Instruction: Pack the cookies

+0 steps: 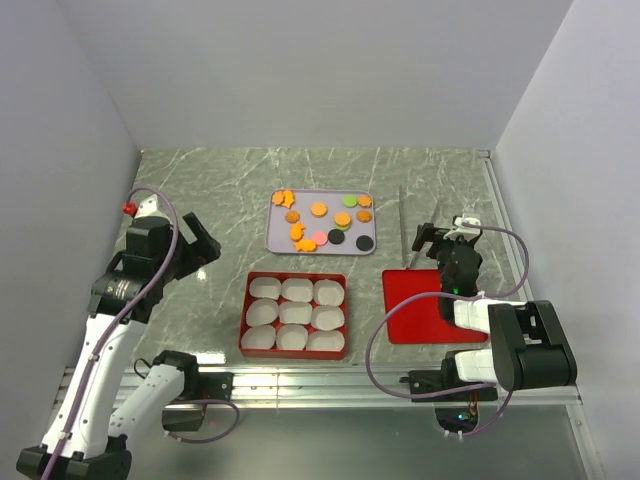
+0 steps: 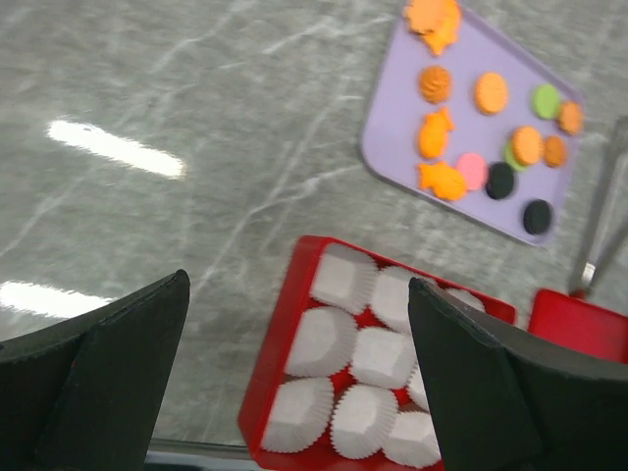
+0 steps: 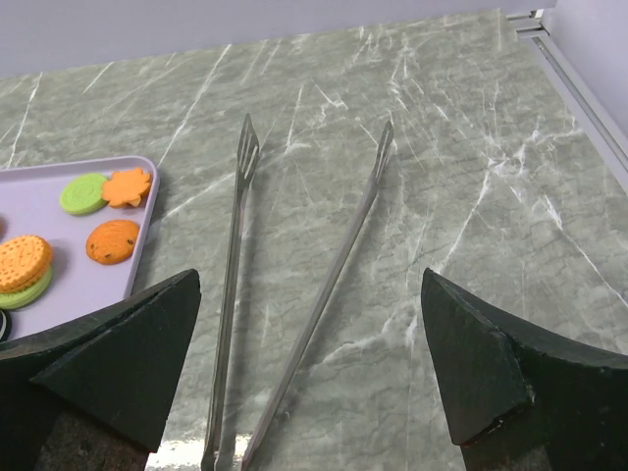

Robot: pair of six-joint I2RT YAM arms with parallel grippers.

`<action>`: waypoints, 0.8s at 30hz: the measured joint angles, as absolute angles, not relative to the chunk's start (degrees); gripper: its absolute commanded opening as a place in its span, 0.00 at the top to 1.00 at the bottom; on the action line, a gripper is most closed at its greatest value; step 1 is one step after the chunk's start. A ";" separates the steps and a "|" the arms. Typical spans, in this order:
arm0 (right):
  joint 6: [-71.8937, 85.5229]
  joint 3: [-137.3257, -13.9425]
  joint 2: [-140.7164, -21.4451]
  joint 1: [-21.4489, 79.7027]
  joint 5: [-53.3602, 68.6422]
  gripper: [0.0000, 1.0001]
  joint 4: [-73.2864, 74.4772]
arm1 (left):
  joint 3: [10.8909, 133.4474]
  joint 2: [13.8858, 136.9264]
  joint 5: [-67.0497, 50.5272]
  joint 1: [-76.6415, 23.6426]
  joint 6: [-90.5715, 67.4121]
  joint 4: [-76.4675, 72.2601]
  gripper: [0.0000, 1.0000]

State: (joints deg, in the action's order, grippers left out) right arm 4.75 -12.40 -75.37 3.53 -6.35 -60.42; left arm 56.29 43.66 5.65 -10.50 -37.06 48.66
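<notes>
Lying on lilac tray (image 1: 304, 199), cookies (image 1: 318, 209): orange, green, pink, black discs, few perhaps star-shaped; left gripper (image 2: 299, 285), right gripper (image 3: 309, 278) released.

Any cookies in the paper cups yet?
No, in the top view all nine paper cups in the red box are empty, and the cookies lie on the purple tray.

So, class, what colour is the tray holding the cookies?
Pale lilac tray, clearest from the left wrist.
</notes>
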 measured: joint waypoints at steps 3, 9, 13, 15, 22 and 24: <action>4.75 -12.40 -75.37 3.53 -6.35 0.00 -60.42 | 58.15 44.97 9.19 -10.50 -37.01 51.48 0.01; 4.75 -12.40 -75.37 3.53 -6.35 0.00 -60.42 | 61.04 43.13 8.71 -10.76 -32.05 52.58 0.00; 4.75 -12.40 -75.37 3.53 -6.48 0.00 -60.45 | 61.10 40.36 6.37 -10.87 -29.85 52.51 0.01; 4.89 -12.40 -75.31 3.62 -7.62 0.00 -60.29 | 61.10 40.42 5.82 -10.87 -29.47 52.73 0.00; 7.22 -19.07 -67.77 3.84 -11.16 0.00 -42.92 | 60.29 43.86 7.35 -10.87 -29.76 53.32 0.01; 7.66 -23.57 -65.60 3.86 -10.81 0.00 -36.14 | 58.87 44.27 7.35 -10.87 -29.78 53.17 0.01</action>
State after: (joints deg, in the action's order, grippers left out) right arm 7.66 -23.57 -65.60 3.86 -10.81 -36.14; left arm 58.87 44.27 7.35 -10.87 -29.78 53.17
